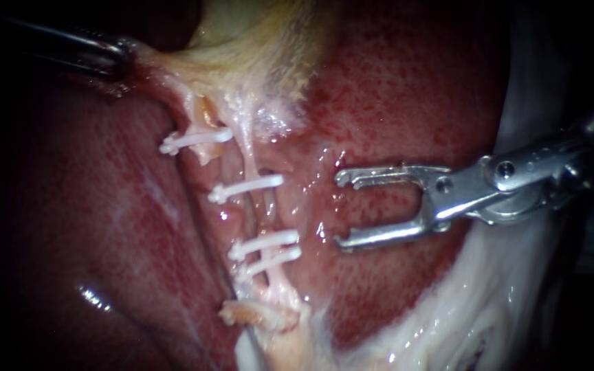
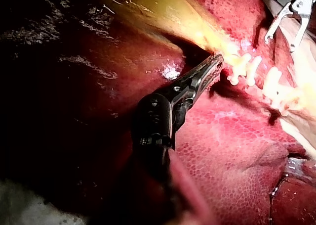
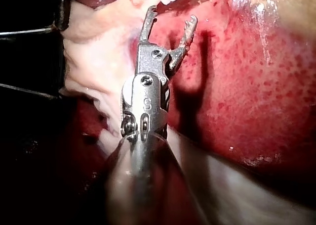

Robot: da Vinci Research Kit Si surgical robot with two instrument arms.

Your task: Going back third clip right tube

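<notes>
Right instrument (image 1: 342, 209) near four white clips (image 1: 245, 187), its jaws stood wide and empty, left instrument (image 1: 122, 56) gripped the gallbladder (image 1: 242, 41).

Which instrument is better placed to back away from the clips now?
Right. The right instrument has open, empty jaws, clear of the clips over the liver; the left instrument is shut on the gallbladder, holding it.

Wet red liver (image 1: 407, 89) fills the backdrop, dark closing in at the edges.
Light lands centre-frame, and the surface shows speckled red and glistening; a bright glint (image 1: 94, 297) sparks on its shadowed left side. Pale white material (image 1: 510, 295) banks along the lower right, cloth or tissue, can't tell. Beyond it, blackness.
</notes>
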